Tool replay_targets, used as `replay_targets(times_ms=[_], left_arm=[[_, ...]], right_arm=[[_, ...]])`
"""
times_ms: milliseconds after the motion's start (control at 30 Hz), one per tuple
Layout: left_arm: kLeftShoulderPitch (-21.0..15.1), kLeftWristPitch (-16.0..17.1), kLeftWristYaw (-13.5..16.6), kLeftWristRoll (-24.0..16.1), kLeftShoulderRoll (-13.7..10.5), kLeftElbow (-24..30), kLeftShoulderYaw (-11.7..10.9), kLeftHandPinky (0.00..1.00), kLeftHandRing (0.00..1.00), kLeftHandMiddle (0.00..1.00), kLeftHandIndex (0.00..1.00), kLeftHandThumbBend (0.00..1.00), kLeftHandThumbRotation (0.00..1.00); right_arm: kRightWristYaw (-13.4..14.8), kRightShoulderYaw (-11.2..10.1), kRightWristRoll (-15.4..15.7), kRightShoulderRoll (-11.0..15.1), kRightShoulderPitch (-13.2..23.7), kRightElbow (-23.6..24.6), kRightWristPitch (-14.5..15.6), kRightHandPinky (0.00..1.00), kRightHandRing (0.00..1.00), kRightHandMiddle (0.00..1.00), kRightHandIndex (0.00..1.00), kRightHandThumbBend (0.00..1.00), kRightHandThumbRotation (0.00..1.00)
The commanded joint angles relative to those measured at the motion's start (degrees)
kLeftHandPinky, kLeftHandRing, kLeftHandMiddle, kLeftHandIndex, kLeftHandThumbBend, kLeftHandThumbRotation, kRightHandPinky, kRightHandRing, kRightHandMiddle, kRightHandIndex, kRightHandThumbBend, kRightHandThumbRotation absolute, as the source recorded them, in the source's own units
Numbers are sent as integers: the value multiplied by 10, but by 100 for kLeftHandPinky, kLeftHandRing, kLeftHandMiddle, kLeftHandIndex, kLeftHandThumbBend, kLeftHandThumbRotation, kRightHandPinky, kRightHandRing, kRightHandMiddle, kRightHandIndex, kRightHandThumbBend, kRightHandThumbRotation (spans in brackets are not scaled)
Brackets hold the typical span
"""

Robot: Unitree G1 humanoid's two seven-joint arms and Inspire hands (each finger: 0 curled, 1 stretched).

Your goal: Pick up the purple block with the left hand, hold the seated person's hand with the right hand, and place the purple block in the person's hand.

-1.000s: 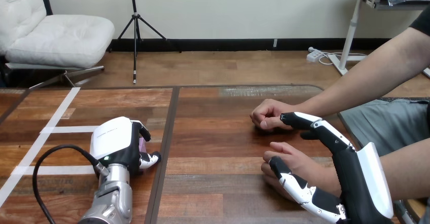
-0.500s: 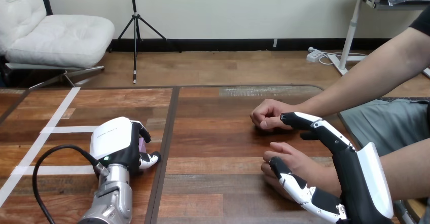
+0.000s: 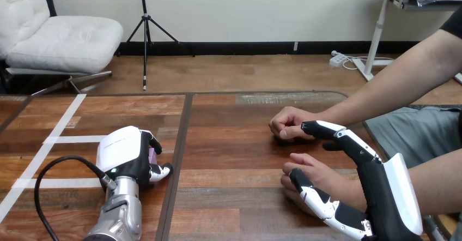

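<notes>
Left hand [image 3: 128, 154] — on the table [image 3: 234, 143], fingers curled over the purple block [image 3: 152, 155]. Right hand [image 3: 381, 194] — thumb and fingers spread apart, the person's nearer hand [image 3: 313, 170] well below them, thumb not touching it.

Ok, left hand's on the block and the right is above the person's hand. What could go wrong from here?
1. Only a sliver of the purple block shows under the curled fingers of the left hand; the grip may be shallow and slip on lifting.
2. The right hand hovers well above the person's nearer hand with straight fingers, not clasping, and that hand looks loosely curled, so a handover may fail.
</notes>
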State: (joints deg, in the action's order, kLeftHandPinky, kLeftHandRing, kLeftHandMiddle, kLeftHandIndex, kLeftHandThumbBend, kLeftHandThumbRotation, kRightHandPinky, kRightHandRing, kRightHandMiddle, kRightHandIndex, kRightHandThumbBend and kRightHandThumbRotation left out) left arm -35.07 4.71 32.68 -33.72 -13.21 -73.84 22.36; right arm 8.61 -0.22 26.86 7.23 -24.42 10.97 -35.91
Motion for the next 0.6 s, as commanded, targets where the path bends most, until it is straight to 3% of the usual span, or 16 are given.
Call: replay_targets(times_ms=[0,567], left_arm=[[-27,-3,-6,0,-17,-10,-2,54,55,57,54,65,0],[-25,-5,-8,-1,-17,-10,-3,49,51,54,51,63,0]], right_arm=[[2,-1,-7,5,15,28,-5,71,77,76,74,48,30],[2,-1,-9,4,13,29,-3,71,77,76,74,49,31]])
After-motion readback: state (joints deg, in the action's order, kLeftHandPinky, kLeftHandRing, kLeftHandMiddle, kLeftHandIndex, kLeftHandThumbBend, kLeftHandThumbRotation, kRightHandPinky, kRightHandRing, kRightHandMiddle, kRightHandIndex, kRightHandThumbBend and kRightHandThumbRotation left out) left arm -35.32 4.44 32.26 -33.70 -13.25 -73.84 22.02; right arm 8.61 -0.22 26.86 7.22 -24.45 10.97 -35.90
